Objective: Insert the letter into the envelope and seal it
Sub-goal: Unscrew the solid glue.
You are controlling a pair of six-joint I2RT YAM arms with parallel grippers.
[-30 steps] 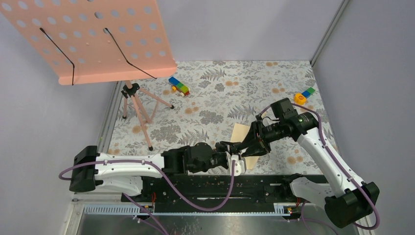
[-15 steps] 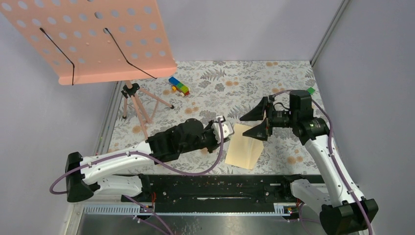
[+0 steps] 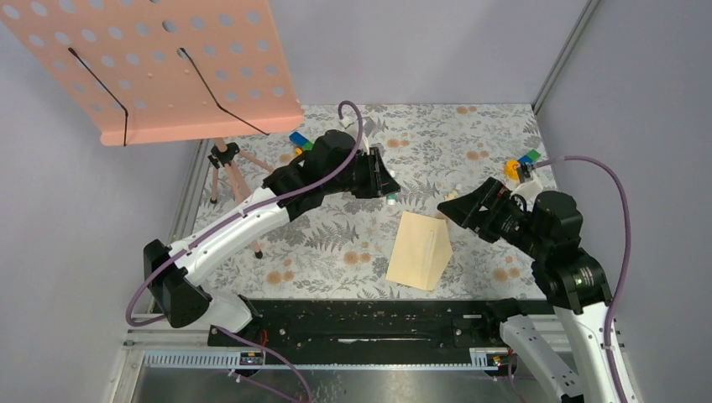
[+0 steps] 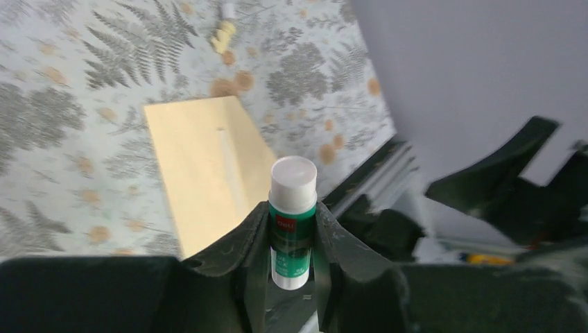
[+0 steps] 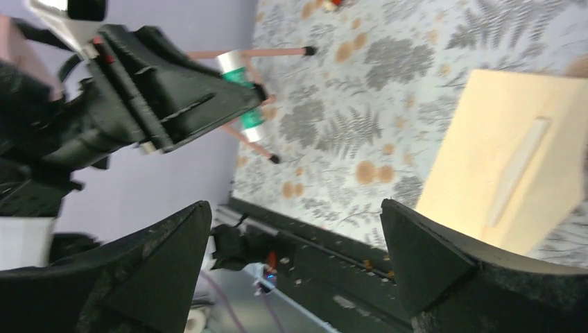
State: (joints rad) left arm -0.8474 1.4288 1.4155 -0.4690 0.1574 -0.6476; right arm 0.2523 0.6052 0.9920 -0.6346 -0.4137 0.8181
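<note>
Envelope (image 3: 416, 252) of pale tan paper lies flat on the table (image 3: 336, 252) in the overhead view. It is an oblong with a narrow raised seam down its middle, and its right side comes to a blunt point. All its edges are free, bare cloth surrounds it, and its near corner sits close to the table's front edge. The left pincer (image 3: 384, 186) hangs beyond the envelope's far left corner, apart from it. The right pincer (image 3: 468, 211) hovers just beyond its far right corner. The table cover is a grey fern-and-flower print, closed in by plain lilac-grey walls. A pink perforated music stand (image 3: 168, 67) is far to the envelope's left.

Left wrist view: the left pincer (image 4: 293, 208) is clamped on a green glue stick (image 4: 293, 229) with a white cap. The envelope (image 4: 201, 159) lies beyond it, seam up.

Right wrist view: the right pincer (image 5: 295, 236) is spread wide and holds nothing. The envelope (image 5: 506, 152) lies past its right finger. The left pincer (image 5: 208, 104) and its glue stick (image 5: 251, 125) are up to the envelope's left.
</note>
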